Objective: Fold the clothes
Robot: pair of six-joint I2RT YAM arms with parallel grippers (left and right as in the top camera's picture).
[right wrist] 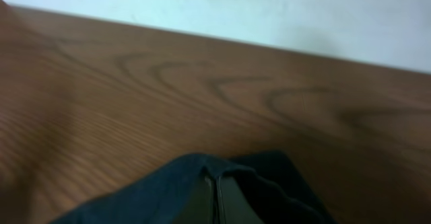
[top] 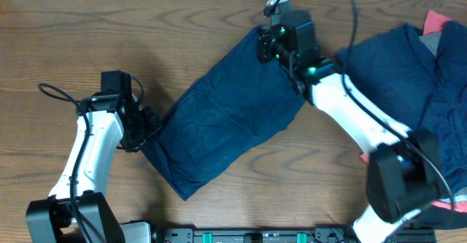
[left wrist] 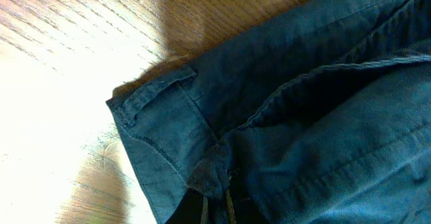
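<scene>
While the dark navy-blue cloth shorts are held up diagonally over the wooden table, the left gripper and right gripper are each pinching an opposite end, apparently finishing the spread before carrying one end over.

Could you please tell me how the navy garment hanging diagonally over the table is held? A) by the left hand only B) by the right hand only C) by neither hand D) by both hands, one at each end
D: the left hand grips the lower-left end of the navy garment and the right hand grips its upper-right end, and each wrist view shows cloth pinched.
</scene>
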